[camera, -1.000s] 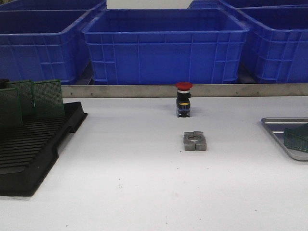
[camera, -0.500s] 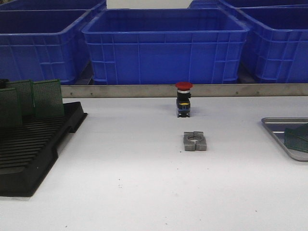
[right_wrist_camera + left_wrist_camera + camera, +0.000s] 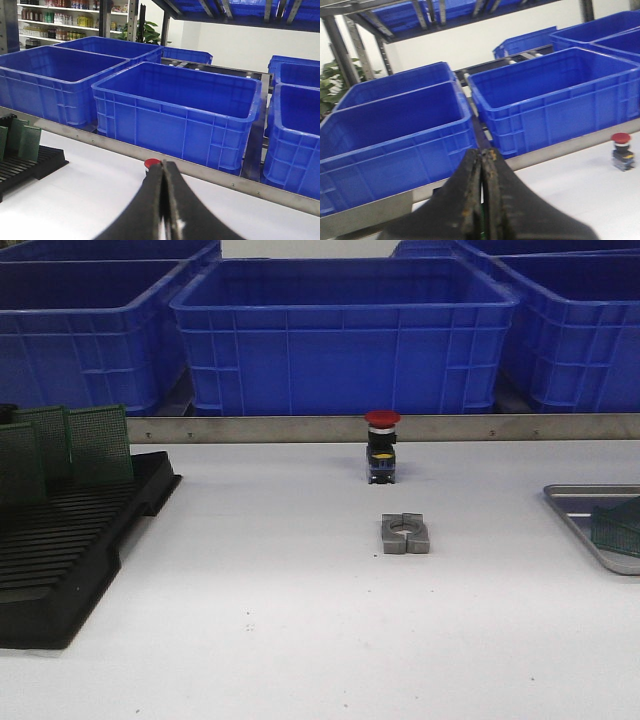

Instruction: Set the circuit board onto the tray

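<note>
The left gripper (image 3: 483,190) shows in its wrist view with its two dark fingers pressed together, a thin sliver of green just visible in the seam low between them; what that green is cannot be told. The right gripper (image 3: 164,195) likewise has its fingers closed against each other with nothing between them. Neither arm appears in the front view.

The white tabletop (image 3: 300,620) is matte and mostly bare. Along its left edge sits a black slotted rack (image 3: 60,560) with three green circuit boards (image 3: 100,445) standing upright in slots at its far end. Near the middle of the far edge stands a red-capped push button (image 3: 382,445), and just nearer than it, apart from it, lies a small grey metal block (image 3: 405,534) with a round bore. At the right edge the tray (image 3: 580,502) is cut off by the frame; a green circuit board (image 3: 617,526) lies inside it.

A metal rail (image 3: 300,428) bounds the far edge of the tabletop. Behind it stand big blue crates (image 3: 345,340). The wrist views show more crates on shelving, a pale wall, a leafy plant (image 3: 330,90), and distant stocked shelves (image 3: 55,20).
</note>
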Available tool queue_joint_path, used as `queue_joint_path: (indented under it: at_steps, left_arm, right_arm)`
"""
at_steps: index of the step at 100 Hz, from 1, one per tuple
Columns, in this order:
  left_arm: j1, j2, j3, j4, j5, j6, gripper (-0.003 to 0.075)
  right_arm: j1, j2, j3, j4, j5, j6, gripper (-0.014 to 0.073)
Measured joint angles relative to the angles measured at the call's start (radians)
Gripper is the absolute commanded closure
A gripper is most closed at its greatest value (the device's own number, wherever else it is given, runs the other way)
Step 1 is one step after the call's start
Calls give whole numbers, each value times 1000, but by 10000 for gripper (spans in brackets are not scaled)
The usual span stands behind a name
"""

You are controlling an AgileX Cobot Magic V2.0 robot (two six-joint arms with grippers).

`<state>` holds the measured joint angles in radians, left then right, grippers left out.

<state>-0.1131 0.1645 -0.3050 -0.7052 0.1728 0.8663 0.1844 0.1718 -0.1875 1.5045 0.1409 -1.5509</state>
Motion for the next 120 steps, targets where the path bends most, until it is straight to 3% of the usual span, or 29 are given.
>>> queue_joint_path:
  at_steps: [8, 30, 44, 64, 120]
  left_arm:
    - [7, 0, 31, 75, -31, -83, 741]
    - [71, -44, 155, 469, -35, -610, 741]
    - [87, -107, 276, 634, -75, -784, 741]
    - [87, -171, 310, 711, -20, -850, 741]
    - [87, -171, 310, 718, -4, -854, 741]
  right_arm:
    - [0, 0, 0, 0, 0, 0, 653]
    - [0, 0, 0, 0, 0, 0, 653]
    - [0, 0, 0, 0, 0, 3, 653]
    - [0, 0, 0, 0, 2, 1, 653]
    - [0, 0, 0, 0, 2, 0, 653]
